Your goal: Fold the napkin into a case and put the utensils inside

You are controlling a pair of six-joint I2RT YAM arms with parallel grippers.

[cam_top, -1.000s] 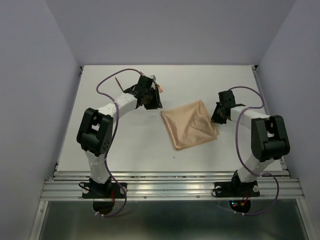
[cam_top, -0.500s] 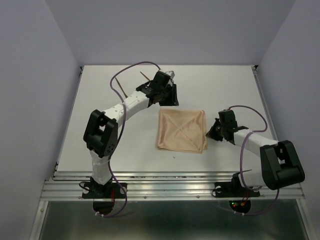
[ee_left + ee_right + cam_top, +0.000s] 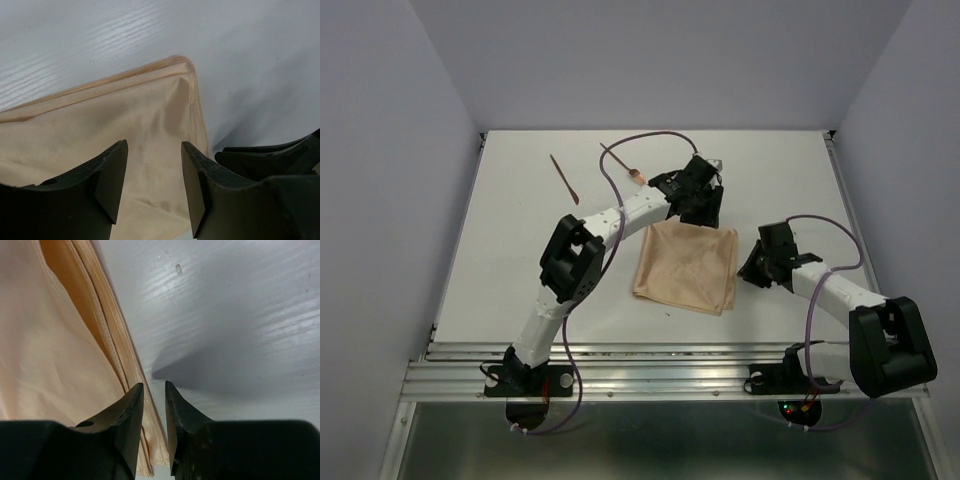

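The tan napkin (image 3: 685, 268) lies folded in a flat, layered square at the table's middle. My left gripper (image 3: 706, 205) reaches across to the napkin's far right corner. In the left wrist view it (image 3: 153, 147) stands open just above the napkin (image 3: 100, 120), holding nothing. My right gripper (image 3: 758, 264) sits at the napkin's right edge. In the right wrist view its jaws (image 3: 154, 386) are a narrow gap apart over the stacked hem (image 3: 107, 335). Two utensils lie at the back left: a plain stick (image 3: 563, 178) and one with a pale forked head (image 3: 633, 177).
The white table (image 3: 520, 290) is boxed in by grey walls on three sides. A metal rail (image 3: 660, 365) with both arm bases runs along the near edge. The left arm's purple cable (image 3: 640, 140) loops over the back of the table near the utensils.
The left arm swung right from the back left to the napkin's far right corner. The napkin turned from a diamond to a squarer lie. The right gripper slid nearer along its right edge.
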